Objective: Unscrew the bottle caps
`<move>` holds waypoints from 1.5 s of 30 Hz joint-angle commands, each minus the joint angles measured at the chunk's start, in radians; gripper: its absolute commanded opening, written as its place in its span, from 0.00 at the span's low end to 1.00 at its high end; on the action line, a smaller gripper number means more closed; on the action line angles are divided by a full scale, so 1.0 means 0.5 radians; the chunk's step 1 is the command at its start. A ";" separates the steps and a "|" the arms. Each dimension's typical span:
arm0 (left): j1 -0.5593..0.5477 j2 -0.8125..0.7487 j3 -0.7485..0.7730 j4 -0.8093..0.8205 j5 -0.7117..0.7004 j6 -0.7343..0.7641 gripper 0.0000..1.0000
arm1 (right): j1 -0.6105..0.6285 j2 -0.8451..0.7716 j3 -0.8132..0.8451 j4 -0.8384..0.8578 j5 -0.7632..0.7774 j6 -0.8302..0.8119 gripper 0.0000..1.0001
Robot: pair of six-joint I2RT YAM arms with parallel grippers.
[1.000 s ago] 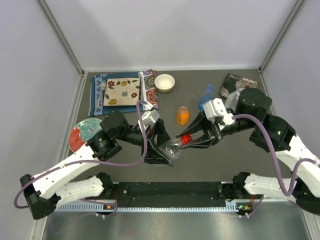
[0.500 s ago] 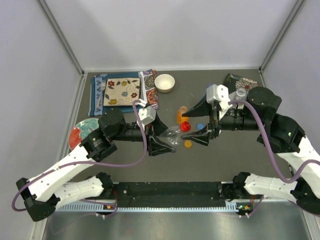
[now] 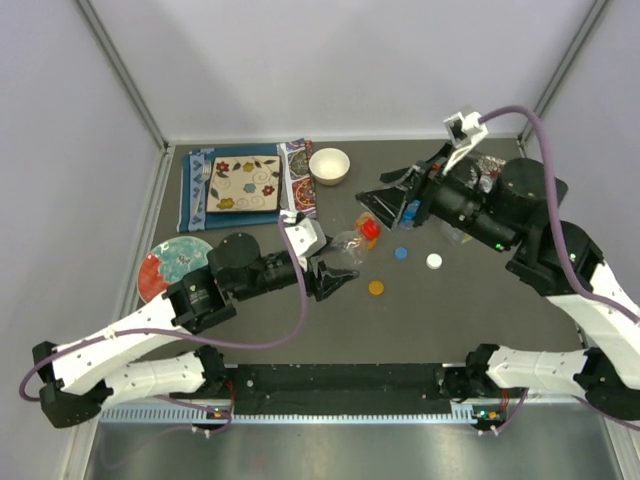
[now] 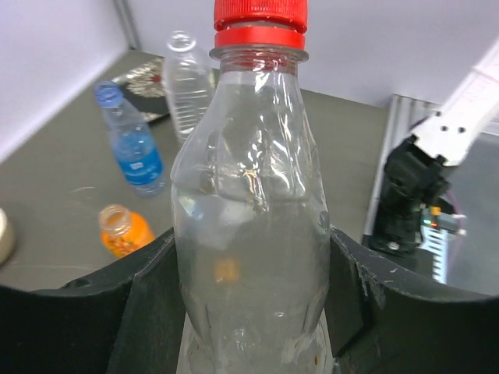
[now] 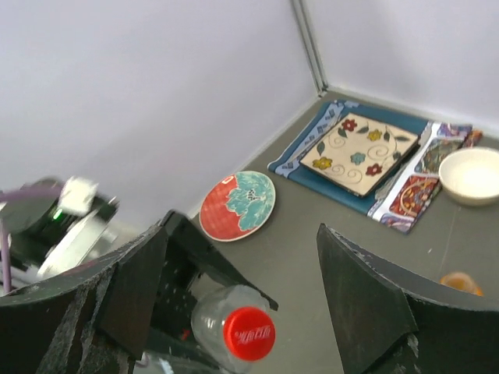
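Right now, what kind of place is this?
Probably a robot test booth: two arms bolted at a dark table, plain walls boxing it in, loose caps beside a gripped clear bottle.

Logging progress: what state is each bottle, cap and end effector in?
wide clear bottle: capped, gripped
red cap: on its bottle
slim clear bottle: uncapped
blue-tinted bottle: uncapped
orange bottle: uncapped
blue cap: loose
white cap: loose
orange cap: loose
left end effector: shut on wide clear bottle
right end effector: open
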 commanded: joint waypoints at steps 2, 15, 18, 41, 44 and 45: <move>-0.272 -0.036 -0.050 0.220 -1.005 0.314 0.33 | -0.011 0.148 0.075 -0.078 0.239 0.437 0.78; -0.453 0.041 -0.105 0.399 -1.650 0.453 0.31 | -0.005 0.244 0.035 -0.136 0.181 0.505 0.74; -0.456 0.044 -0.114 0.411 -1.671 0.456 0.31 | -0.008 0.250 0.026 -0.136 0.174 0.499 0.70; -0.459 -0.005 -0.175 0.435 -1.650 0.449 0.31 | -0.008 0.299 -0.054 -0.063 0.190 0.453 0.28; -0.462 -0.063 -0.233 0.487 -1.564 0.437 0.32 | -0.008 0.278 -0.081 -0.017 0.159 0.419 0.08; -0.459 -0.115 -0.252 0.521 -1.485 0.425 0.32 | -0.008 0.275 -0.091 0.017 0.135 0.404 0.00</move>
